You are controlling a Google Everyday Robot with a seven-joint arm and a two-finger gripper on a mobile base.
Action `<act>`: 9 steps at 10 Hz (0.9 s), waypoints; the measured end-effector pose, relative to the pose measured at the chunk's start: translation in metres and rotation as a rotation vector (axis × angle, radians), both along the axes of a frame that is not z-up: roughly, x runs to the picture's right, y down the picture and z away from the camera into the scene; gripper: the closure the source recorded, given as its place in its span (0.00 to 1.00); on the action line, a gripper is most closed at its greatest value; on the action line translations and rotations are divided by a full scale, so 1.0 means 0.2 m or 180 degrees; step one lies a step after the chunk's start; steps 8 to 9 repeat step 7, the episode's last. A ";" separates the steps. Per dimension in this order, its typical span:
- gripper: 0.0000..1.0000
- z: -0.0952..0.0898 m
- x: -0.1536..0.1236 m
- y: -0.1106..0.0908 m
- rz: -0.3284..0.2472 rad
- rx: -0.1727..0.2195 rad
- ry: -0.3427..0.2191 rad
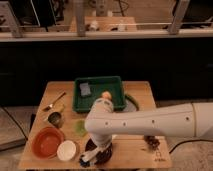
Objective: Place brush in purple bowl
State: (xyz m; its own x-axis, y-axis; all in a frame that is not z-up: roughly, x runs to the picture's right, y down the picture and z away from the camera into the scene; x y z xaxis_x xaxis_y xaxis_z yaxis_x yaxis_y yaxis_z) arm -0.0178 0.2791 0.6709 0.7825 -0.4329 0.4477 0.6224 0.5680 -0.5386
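The purple bowl (104, 156) is a small dark round bowl near the table's front edge, right of the white bowl (66, 150). My gripper (100, 146) hangs straight down from the thick white arm (150, 122) and is right over the purple bowl, hiding most of it. The brush (85, 159) shows as a whitish-bluish stick slanting out from under the gripper over the bowl's left rim. I cannot tell whether it rests in the bowl or is still held.
An orange-red bowl (47, 142) stands at the front left. A green tray (117, 82) at the back holds a grey-blue sponge (85, 89) and an orange thing (106, 95). A metal spoon (54, 102) and a small cup (55, 118) lie at the left. A dark clump (151, 142) lies at the right.
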 end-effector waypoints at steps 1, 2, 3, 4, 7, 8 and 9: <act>0.21 0.00 0.00 0.00 0.0007 0.0002 -0.0001; 0.20 0.00 0.00 0.00 0.0018 0.0006 -0.0006; 0.20 0.00 0.00 0.00 0.0024 0.0016 -0.0015; 0.20 0.00 0.00 -0.01 0.0027 0.0025 -0.0024; 0.20 0.02 -0.01 -0.04 0.0009 0.0065 -0.0051; 0.20 0.02 -0.01 -0.04 0.0009 0.0065 -0.0051; 0.20 0.02 -0.01 -0.04 0.0009 0.0065 -0.0051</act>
